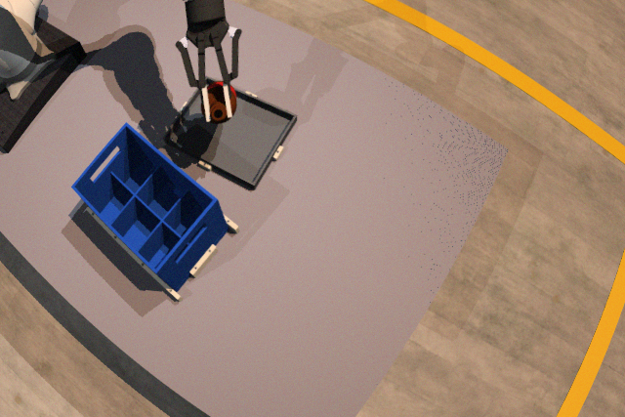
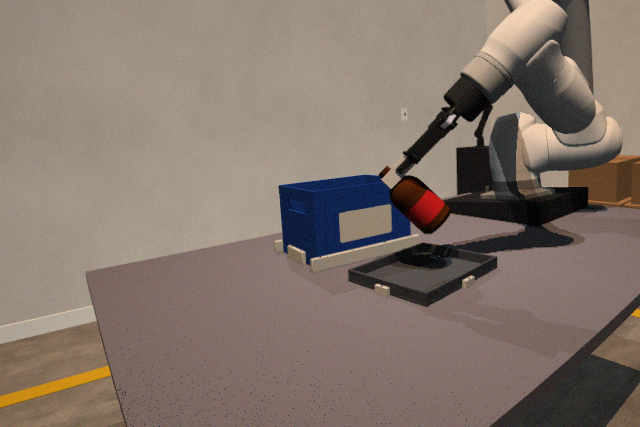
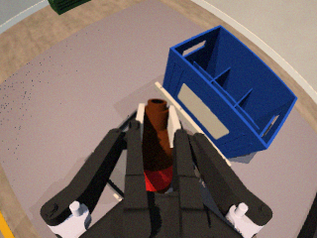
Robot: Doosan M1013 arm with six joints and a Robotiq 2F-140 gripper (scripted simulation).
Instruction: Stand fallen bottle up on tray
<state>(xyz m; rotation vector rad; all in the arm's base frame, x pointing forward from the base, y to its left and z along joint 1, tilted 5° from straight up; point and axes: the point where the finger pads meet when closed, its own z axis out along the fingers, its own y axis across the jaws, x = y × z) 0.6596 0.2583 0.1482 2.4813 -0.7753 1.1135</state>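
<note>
My gripper [image 1: 218, 102] is shut on the brown bottle with a red label [image 2: 418, 204], gripping it at the neck. It holds the bottle tilted in the air above the far corner of the dark tray [image 2: 422, 272], clear of the tray floor. In the top view the bottle [image 1: 220, 101] hangs over the tray's [image 1: 235, 137] upper left corner. In the wrist view the bottle [image 3: 158, 139] sits between the fingers, neck pointing away from the camera. The blue crate [image 1: 149, 205] stands beside the tray.
The blue crate [image 2: 341, 214] with several compartments stands on pale rails left of the tray; it also shows in the wrist view [image 3: 228, 95]. The robot's dark base [image 2: 511, 202] is behind the tray.
</note>
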